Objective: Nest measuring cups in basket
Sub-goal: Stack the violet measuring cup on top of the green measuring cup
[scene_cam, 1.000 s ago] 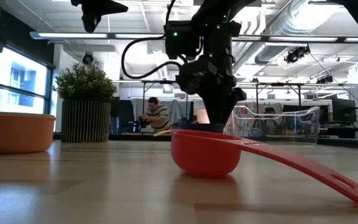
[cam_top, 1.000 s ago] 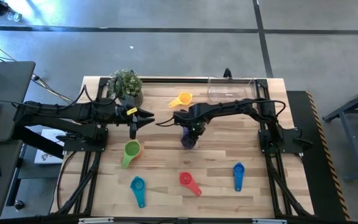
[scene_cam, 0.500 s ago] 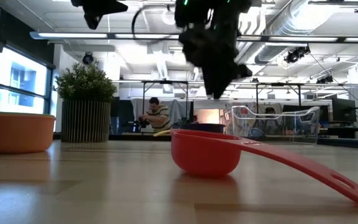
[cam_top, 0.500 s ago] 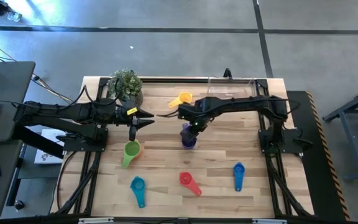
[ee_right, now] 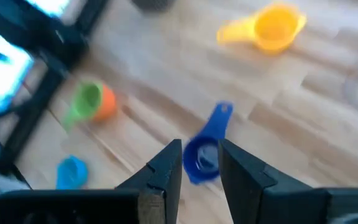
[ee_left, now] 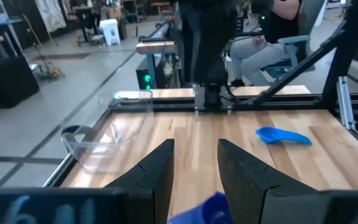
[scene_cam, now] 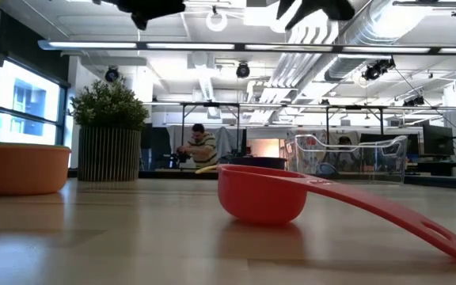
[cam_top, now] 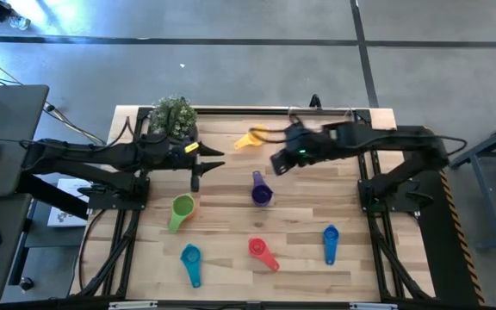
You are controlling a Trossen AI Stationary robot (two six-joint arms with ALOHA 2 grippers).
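Lifted right gripper [cam_top: 275,164] off the purple cup [cam_top: 260,189] toward the basket [ee_left: 107,133], jaws narrowly parted and empty, leaving cup on the surface [cam_top: 300,220], un-nested.

Two arms, dark grey to black, built of slim tubular links with bulkier joint housings.

Left arm [cam_top: 102,157]: black cable looping off its upper side; a small yellow tag near the wrist; black base bracket on the bench edge.

Right arm [cam_top: 377,142]: same dark finish; a small green light glows on the wrist housing; black cable along the link.

Left tool [ee_left: 194,171]: two matte black fingers [ee_left: 157,174], faceted, wedge-shaped, tapering toward the tips.

Right tool [ee_right: 199,168]: two matching black fingers [ee_right: 166,168], angular with bevelled inner faces; surface detail such as screws is possibly there but too blurred to tell.
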